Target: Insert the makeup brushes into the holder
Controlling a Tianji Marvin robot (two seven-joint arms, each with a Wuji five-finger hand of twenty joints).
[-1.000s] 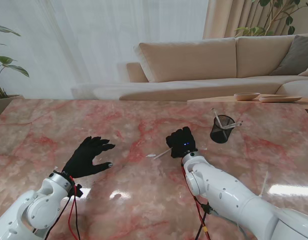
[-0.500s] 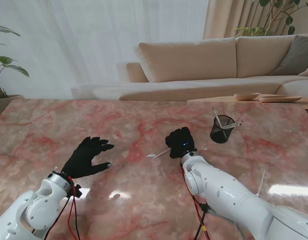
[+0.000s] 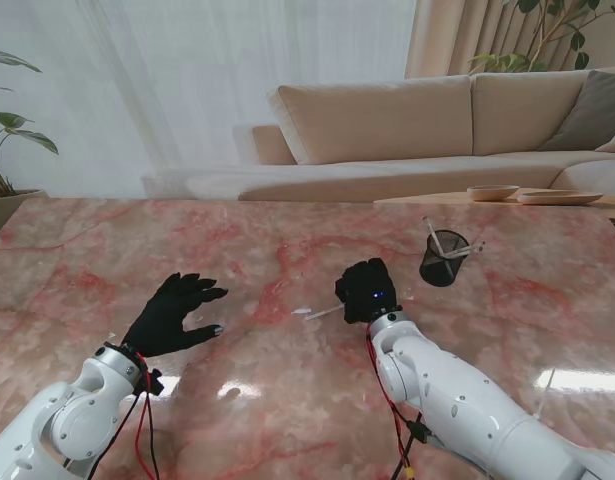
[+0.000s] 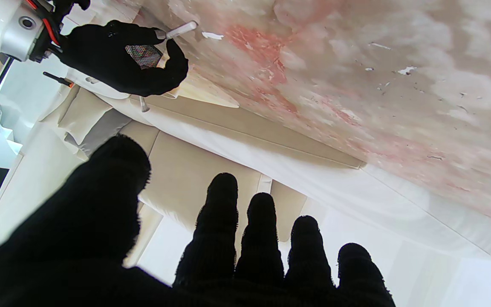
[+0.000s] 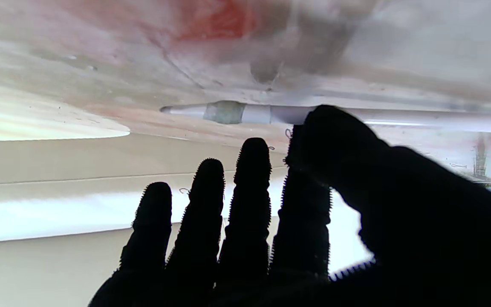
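Observation:
A white makeup brush (image 3: 322, 312) is held just over the pink marble table (image 3: 257, 250), its tip toward my left. My right hand (image 3: 367, 290) grips it between thumb and index finger. In the right wrist view the thumb tip (image 5: 326, 123) overlaps the brush (image 5: 237, 113), while the index fingertip meets it opposite the thumb. The black mesh holder (image 3: 445, 258) stands farther right with white brushes sticking out. My left hand (image 3: 177, 312) rests open at the left, fingers spread, holding nothing. In the left wrist view the right hand (image 4: 113, 55) shows with the brush end (image 4: 179, 29) poking out.
A beige sofa (image 3: 387, 120) runs behind the table's far edge. At the back right, a low wooden table carries shallow bowls (image 3: 492, 192). A potted plant (image 3: 7, 150) stands at the far left. Red and black cables (image 3: 392, 420) hang under both forearms.
My right hand has shifted slightly to the right and nearer to me with the brush. The brush has turned slightly flatter. The left hand has stayed still.

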